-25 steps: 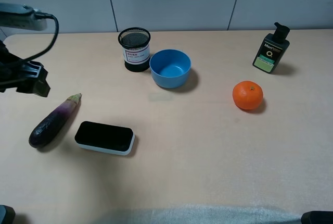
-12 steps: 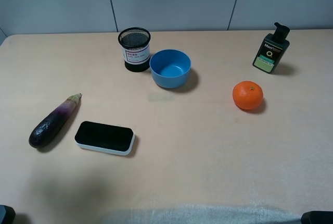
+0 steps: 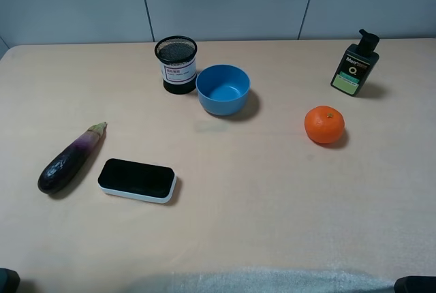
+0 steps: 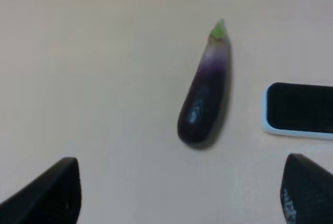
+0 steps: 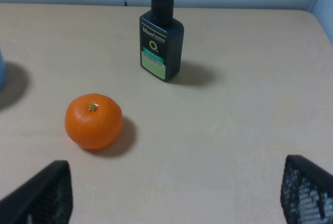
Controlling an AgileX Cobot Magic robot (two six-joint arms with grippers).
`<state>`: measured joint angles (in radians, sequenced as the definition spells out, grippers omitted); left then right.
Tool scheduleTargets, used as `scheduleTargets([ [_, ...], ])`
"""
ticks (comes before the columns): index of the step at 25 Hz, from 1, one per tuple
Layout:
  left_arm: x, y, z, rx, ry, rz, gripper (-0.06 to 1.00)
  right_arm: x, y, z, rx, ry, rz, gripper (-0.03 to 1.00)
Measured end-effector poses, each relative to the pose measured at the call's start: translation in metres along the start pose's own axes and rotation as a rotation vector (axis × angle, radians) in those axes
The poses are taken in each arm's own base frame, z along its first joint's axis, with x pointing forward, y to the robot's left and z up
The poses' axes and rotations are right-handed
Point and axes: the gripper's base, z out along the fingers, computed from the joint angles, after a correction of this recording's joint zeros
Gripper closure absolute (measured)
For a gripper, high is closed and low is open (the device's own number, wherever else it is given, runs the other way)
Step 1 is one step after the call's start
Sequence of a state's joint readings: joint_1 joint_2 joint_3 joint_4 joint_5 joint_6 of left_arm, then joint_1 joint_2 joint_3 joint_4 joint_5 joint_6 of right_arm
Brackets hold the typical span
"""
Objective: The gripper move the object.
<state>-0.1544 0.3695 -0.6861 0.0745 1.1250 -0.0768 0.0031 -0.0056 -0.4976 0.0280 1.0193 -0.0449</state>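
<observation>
A dark-purple eggplant lies mid-frame on a tan table, an eraser just right, spread gripper fingertips below.

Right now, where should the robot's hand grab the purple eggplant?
Probably across the eggplant's thick dark middle, coming straight down from above. It lies flat and long on the table, so the fingers should close across its width. The eraser lies close beside its fat end, so keep clear of that.

All I can see of my left hand is two black fingertips with a matte, slightly rough surface and rounded, blocky outlines. My right hand shows the same black fingertips, their inner faces covered in a fine grid-like dimpled texture.
</observation>
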Motion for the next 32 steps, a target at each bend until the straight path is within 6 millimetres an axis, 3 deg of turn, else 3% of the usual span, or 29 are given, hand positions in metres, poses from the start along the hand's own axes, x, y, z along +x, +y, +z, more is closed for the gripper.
scheduleTargets([
  [9, 0.020, -0.002, -0.017, 0.052, -0.116, 0.055, 0.17, 0.000, 0.000, 0.000, 0.000, 0.000, 0.000, 0.36],
  [16, 0.041, -0.002, -0.004, 0.039, -0.118, 0.067, 0.17, 0.000, 0.000, 0.000, 0.000, -0.001, 0.000, 0.36],
  [25, 0.061, -0.006, -0.001, 0.058, -0.203, 0.082, 0.17, 0.000, 0.000, 0.000, 0.000, 0.000, 0.000, 0.36],
  [32, 0.065, -0.008, 0.004, 0.067, -0.223, 0.078, 0.17, 0.000, 0.000, 0.000, 0.000, 0.000, 0.000, 0.36],
])
